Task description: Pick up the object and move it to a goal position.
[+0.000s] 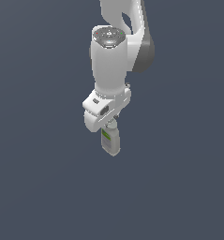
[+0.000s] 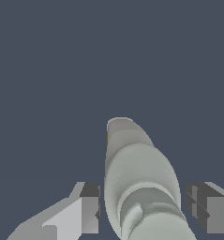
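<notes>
The object, a small pale grey-white bottle (image 1: 110,140) with a green-and-white label, hangs slightly tilted below the white hand in the middle of the exterior view. Its neck end is up between the fingers. My gripper (image 1: 111,125) is shut on it near the top. In the wrist view the bottle (image 2: 137,173) fills the gap between the two fingers and stretches away from the camera. The gripper (image 2: 142,190) has one finger (image 2: 89,206) on one side of the bottle and the other finger (image 2: 208,206) on the other side, both close against it.
The white arm (image 1: 111,61) comes down from the top of the exterior view. Around it there is only a plain dark blue-grey ground (image 1: 38,187) with no other objects or edges in sight.
</notes>
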Robot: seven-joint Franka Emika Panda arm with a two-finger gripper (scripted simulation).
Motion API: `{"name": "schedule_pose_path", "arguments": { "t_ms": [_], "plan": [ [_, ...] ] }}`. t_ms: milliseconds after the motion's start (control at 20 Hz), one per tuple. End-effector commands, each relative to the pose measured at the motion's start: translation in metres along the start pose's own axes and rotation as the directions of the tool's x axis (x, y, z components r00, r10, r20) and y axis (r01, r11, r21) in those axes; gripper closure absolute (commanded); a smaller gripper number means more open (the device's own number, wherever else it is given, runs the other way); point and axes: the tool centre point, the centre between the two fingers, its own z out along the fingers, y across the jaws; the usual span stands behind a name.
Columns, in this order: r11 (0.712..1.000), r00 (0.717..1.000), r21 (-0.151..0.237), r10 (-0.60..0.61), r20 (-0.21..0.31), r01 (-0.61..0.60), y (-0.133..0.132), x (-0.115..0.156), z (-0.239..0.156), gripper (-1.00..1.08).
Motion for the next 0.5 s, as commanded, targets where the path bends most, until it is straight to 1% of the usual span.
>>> {"name": "schedule_pose_path", "arguments": {
  "t_ms": [0, 200, 450],
  "plan": [
    [1.0, 1.0, 0.0, 0.0, 0.0, 0.0, 0.0, 0.0, -0.001, 1.08],
    [1.0, 1.0, 0.0, 0.0, 0.0, 0.0, -0.003, 0.0, -0.012, 1.08],
    [1.0, 1.0, 0.0, 0.0, 0.0, 0.0, -0.008, 0.001, -0.04, 1.08]
  ]
}}
